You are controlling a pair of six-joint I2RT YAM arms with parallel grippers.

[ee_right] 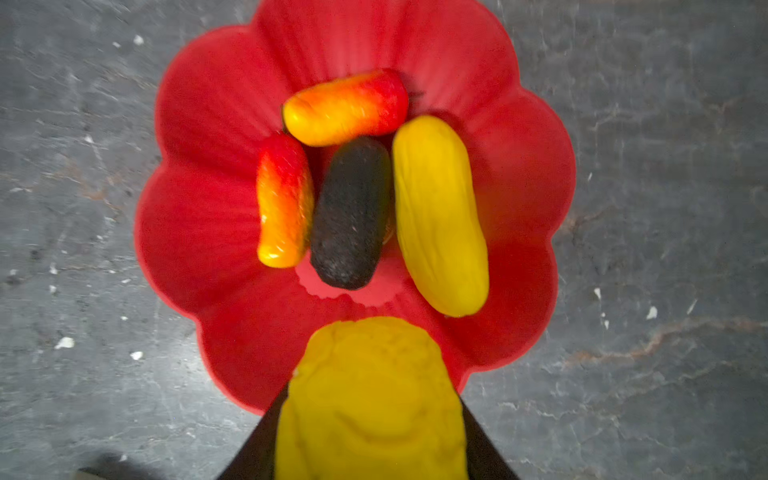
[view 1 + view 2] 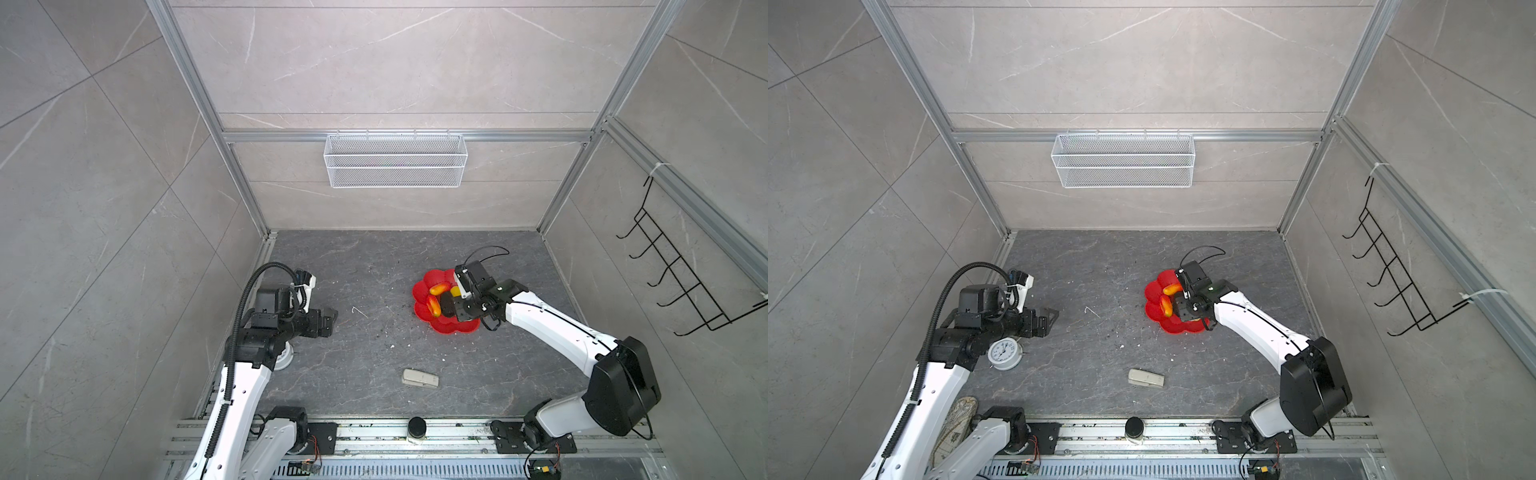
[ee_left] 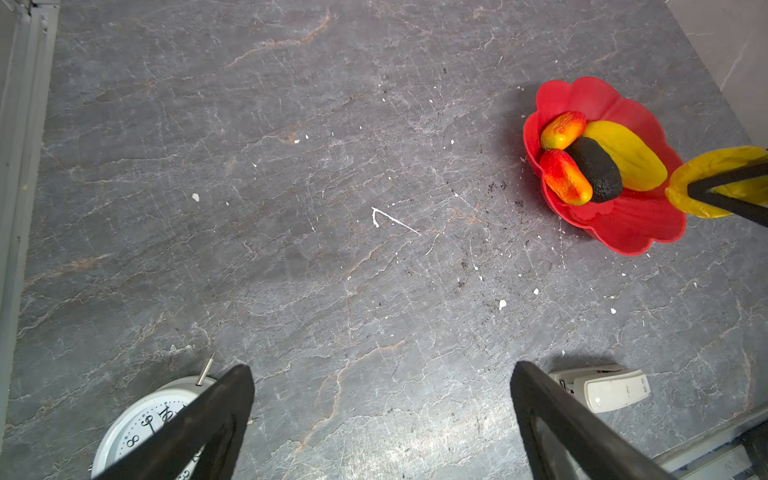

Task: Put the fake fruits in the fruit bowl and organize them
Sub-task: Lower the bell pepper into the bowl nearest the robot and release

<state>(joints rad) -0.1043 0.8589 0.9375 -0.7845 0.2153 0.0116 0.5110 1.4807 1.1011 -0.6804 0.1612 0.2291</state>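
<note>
The red flower-shaped fruit bowl (image 2: 432, 277) (image 1: 199, 216) sits right of the floor's middle. Inside it lie two red-to-yellow mango shapes (image 1: 345, 109) (image 1: 284, 201), a black oval (image 1: 351, 212) and a long yellow oval (image 1: 438, 216), side by side. My right gripper (image 1: 372, 392) (image 2: 455, 307) hovers over the bowl's near edge, shut on the bumpy yellow fruit (image 1: 370, 357) (image 3: 706, 170). My left gripper (image 3: 382, 374) (image 2: 328, 320) stands open and empty over bare floor, far left of the bowl.
A flat beige block (image 2: 420, 378) lies on the floor in front of the bowl. A white alarm clock (image 2: 1004, 353) sits under the left arm. A white mesh basket (image 2: 395, 160) hangs on the back wall, a black hook rack (image 2: 681, 270) on the right wall.
</note>
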